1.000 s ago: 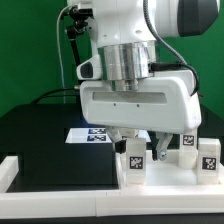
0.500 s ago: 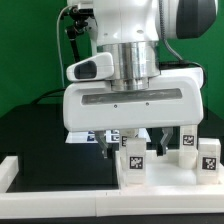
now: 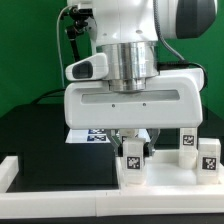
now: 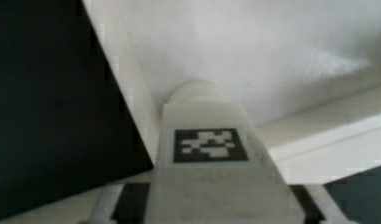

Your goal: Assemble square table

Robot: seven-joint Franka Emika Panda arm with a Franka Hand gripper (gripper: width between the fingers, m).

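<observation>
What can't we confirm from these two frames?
- Exterior view: the end effector is partly masked by the arm's wide white housing, but its fingers can be seen closing on the short white tagged leg block.
- Exterior view: the flat white marker board is partly hidden behind the arm.
- Wrist view: blurred; the leg block takes up the lower middle, its top end is cut off by the edge, and finger contact cannot be made out.
- Square slab: identifiable in the exterior view, under the leg blocks.
</observation>
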